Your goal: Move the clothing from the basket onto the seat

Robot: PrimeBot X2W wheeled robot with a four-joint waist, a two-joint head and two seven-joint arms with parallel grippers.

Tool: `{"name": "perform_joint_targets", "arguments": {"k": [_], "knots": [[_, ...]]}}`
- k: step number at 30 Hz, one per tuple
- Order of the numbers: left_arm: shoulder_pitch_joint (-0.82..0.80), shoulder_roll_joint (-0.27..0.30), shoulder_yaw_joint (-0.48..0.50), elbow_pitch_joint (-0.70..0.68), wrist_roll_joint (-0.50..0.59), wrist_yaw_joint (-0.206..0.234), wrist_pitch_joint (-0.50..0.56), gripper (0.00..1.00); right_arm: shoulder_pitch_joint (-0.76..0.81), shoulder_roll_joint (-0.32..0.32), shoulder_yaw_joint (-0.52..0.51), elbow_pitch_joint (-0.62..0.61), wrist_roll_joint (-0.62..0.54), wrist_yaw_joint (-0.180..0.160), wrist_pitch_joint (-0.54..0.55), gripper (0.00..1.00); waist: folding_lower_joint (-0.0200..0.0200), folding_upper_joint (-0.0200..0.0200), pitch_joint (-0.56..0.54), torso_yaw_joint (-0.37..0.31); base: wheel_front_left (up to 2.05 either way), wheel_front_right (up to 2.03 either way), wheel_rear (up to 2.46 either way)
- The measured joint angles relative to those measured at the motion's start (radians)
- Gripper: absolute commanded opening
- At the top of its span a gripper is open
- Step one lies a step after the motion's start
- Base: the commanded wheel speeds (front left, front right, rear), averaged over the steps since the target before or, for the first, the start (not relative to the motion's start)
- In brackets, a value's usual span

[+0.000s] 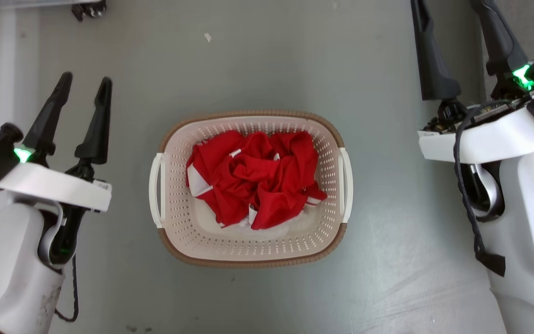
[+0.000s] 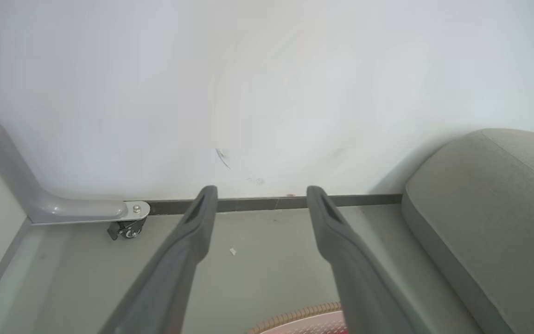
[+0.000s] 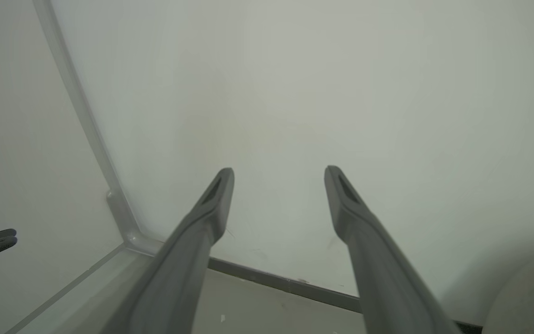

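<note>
Lying crumpled in the basket (image 1: 248, 250): the clothing (image 1: 253, 178), one red heap, white trim poking out at its left edge and near side. Covers the middle and far part of the basket's bottom; bare perforated plastic along the near side. Basket cream-white, brown rim, white handle at each short end, standing flat on the grey floor (image 1: 295, 60), centred in head view between both arms. Small white scrap (image 1: 207, 37) on floor beyond it, well apart.

At left of basket, apart from it: left gripper (image 1: 86, 80), fingers pointing up the view, spread, nothing between them; green light (image 1: 22, 154) on its wrist. Same spread in left wrist view, floor and pale wall (image 2: 267, 93) visible through the gap.

At right of basket, higher up the head view: right gripper (image 3: 279, 172), fingertips cut off by top edge there. In right wrist view, fingers wide apart, holding nothing, aimed at wall. Tips of left gripper at far left edge of that view.

At right of left wrist view: seat (image 2: 489, 199), grey, rounded edge, stitched seam, near wall. Sliver of basket rim at bottom edge, near seat's front; contact unclear. Dark skirting (image 2: 271, 202) along wall foot. Grey frame leg (image 2: 77, 208) with caster (image 2: 128, 229) at left, on floor.
</note>
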Motion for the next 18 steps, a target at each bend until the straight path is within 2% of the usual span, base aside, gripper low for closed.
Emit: {"name": "perform_joint_targets", "arguments": {"k": [18], "knots": [[0.211,-0.026,0.166,-0.028,0.089,0.0,0.0,1.0,0.143,0.006,-0.079,0.06,0.022,0.0,0.0,1.0,0.0,0.0,-0.17,-0.004,0.0,0.0,0.0]]}}
